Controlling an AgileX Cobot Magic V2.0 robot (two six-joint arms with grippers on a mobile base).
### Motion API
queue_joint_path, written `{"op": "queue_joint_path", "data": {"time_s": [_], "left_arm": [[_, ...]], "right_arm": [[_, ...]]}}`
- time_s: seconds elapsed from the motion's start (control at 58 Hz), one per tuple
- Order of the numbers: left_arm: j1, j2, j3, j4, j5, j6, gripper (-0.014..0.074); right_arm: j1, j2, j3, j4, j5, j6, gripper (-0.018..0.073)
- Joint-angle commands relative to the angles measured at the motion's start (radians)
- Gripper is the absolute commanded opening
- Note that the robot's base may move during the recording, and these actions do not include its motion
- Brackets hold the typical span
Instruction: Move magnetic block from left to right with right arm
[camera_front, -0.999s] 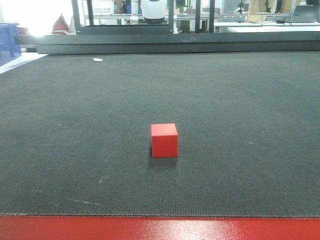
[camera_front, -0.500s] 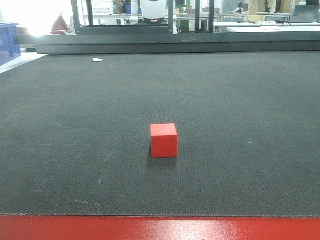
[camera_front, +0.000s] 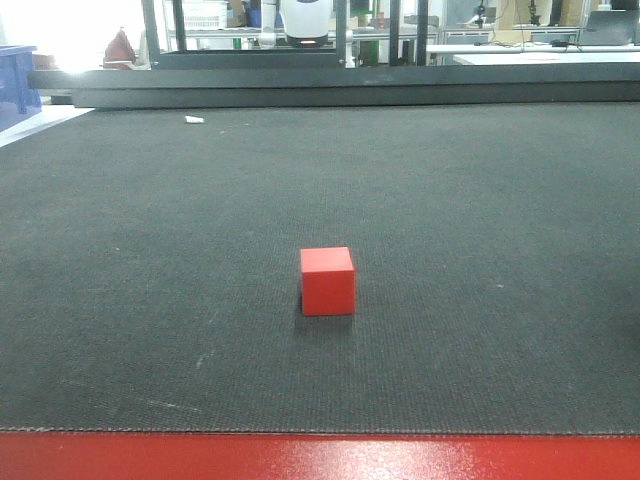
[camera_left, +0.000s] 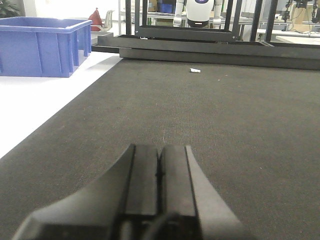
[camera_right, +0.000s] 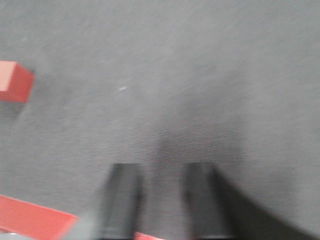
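Reach step in hand: right gripper (camera_right: 162, 200) hovering, jaws spread, empty; small matte red cube (camera_right: 15, 81) sitting well apart, leftward. Next needing leftward shift, straddling cube; left gripper (camera_left: 159, 172) pressed together.

L gripper (camera_left: 159, 150): matte black, wedge-shaped fingers (camera_left: 142, 175), smooth faces. R gripper (camera_right: 162, 172): dark grey, blocky fingers (camera_right: 122, 192); blurred, finer detail unreadable.

Dark mat (camera_front: 480, 200) over red table edge (camera_front: 300, 458); blue bin (camera_left: 40, 45) (far left); white scrap (camera_left: 195, 70) near black frame (camera_left: 225, 56).
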Motion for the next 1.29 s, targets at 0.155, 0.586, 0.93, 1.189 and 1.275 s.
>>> {"op": "queue_joint_path", "data": {"time_s": [0.155, 0.586, 0.93, 1.189, 1.275], "left_arm": [[-0.003, -0.01, 0.007, -0.003, -0.078, -0.002, -0.0117], [-0.003, -0.01, 0.007, -0.003, -0.078, -0.002, -0.0117], [-0.003, -0.01, 0.007, -0.003, -0.078, -0.002, -0.0117], [-0.003, -0.01, 0.007, -0.003, -0.078, -0.002, -0.0117], [-0.003, -0.01, 0.007, -0.003, -0.078, -0.002, -0.0117]], "right_arm": [[0.159, 0.2, -0.145, -0.082, 0.015, 0.3, 0.0632], [0.37, 0.619, -0.557, -0.089, 0.379, 0.369, 0.0631], [0.467, 0.881, -0.857, -0.1, 0.456, 0.473, 0.0631], [0.492, 1.023, -1.011, -0.103, 0.508, 0.505, 0.0631], [0.492, 1.053, -1.032, -0.103, 0.513, 0.51, 0.0631]]}}
